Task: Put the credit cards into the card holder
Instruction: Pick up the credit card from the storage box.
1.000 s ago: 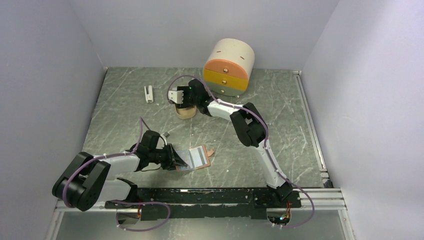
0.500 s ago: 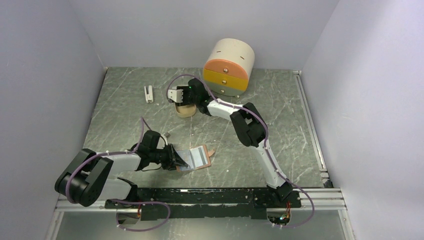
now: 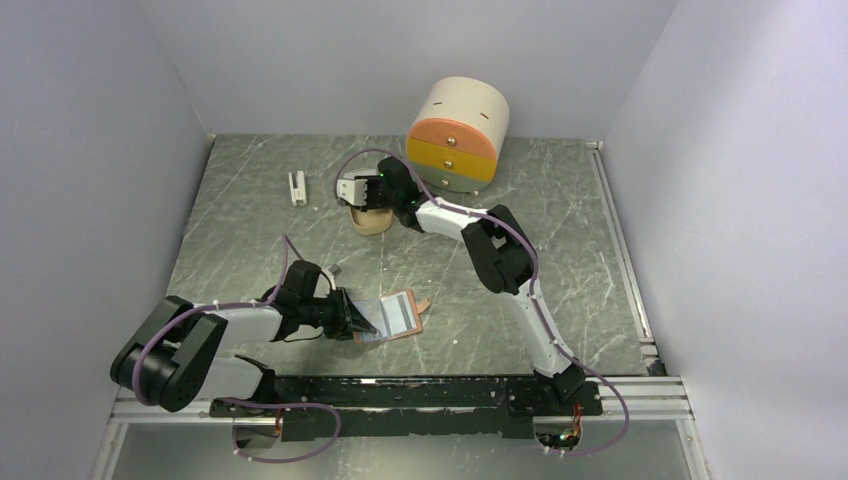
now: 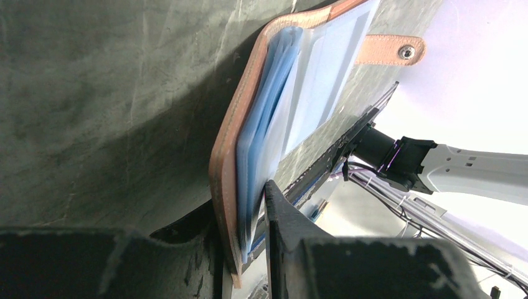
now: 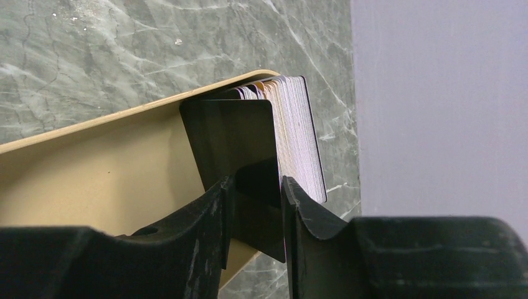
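Note:
The salmon-pink card holder (image 3: 398, 314) lies open near the front of the table, its clear pockets up. My left gripper (image 3: 352, 322) is shut on its near-left edge. In the left wrist view the cover and clear pockets (image 4: 324, 68) sit pinched in my left gripper (image 4: 243, 199). The credit cards (image 5: 302, 124) stand as a stack on edge in the beige tray (image 5: 93, 162). My right gripper (image 3: 360, 205) is over the tray (image 3: 372, 226). In the right wrist view its jaws (image 5: 256, 184) stand close together with the dark front card (image 5: 240, 131) between them.
A small white upright block (image 3: 297, 187) stands at the back left. A round cream drawer unit (image 3: 458, 130) with orange and yellow drawers stands at the back, just right of my right gripper. Grey walls close in the sides and back.
My left arm's elbow has shifted slightly to the right. Both grippers stay where they were, but the right one is closing.

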Tool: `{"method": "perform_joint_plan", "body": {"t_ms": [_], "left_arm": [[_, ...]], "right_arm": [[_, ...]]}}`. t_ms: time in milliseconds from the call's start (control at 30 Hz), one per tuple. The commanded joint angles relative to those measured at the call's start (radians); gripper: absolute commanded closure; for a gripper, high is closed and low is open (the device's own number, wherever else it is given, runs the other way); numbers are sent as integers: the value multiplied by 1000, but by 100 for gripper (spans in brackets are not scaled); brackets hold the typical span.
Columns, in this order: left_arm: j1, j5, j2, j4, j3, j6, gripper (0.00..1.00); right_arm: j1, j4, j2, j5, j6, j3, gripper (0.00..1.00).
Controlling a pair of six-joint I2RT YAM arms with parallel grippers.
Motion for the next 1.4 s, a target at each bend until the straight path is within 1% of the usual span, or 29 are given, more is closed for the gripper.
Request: {"method": "perform_joint_plan", "body": {"t_ms": [0, 100, 267, 400, 467, 500, 567, 700, 900, 1100, 1167, 1267, 1367], "left_arm": [[6, 3, 5, 14, -10, 6, 75], [6, 2, 3, 14, -10, 6, 75], [6, 2, -2, 13, -11, 4, 74], [5, 3, -6, 11, -11, 3, 74], [6, 3, -8, 12, -11, 2, 74], [6, 4, -9, 11, -11, 0, 75], [6, 5, -14, 12, -13, -3, 74], [6, -1, -28, -4, -13, 1, 74], [4, -1, -38, -6, -14, -5, 74], [4, -4, -51, -10, -17, -6, 74], [4, -3, -51, -10, -17, -7, 74], [4, -2, -48, -6, -19, -6, 74], [4, 0, -43, -3, -17, -7, 74]], "right_arm": [[-15, 50, -66, 6, -6, -28, 66], [-17, 57, -87, -11, -7, -63, 68], [-17, 48, -113, -18, -17, -105, 77], [-16, 41, -154, -43, -25, -159, 80], [-16, 56, -174, -49, -26, -195, 85], [-17, 62, -182, -49, -32, -214, 91], [-16, 74, -198, -51, -47, -250, 98], [-17, 95, -222, -49, -42, -295, 98], [-17, 80, -230, -59, -10, -284, 95], [-16, 45, -221, -61, 8, -244, 86], [-16, 27, -219, -71, 10, -232, 88], [-17, 0, -217, -86, 8, -214, 100], [-17, -23, -214, -97, 9, -200, 100]]}}
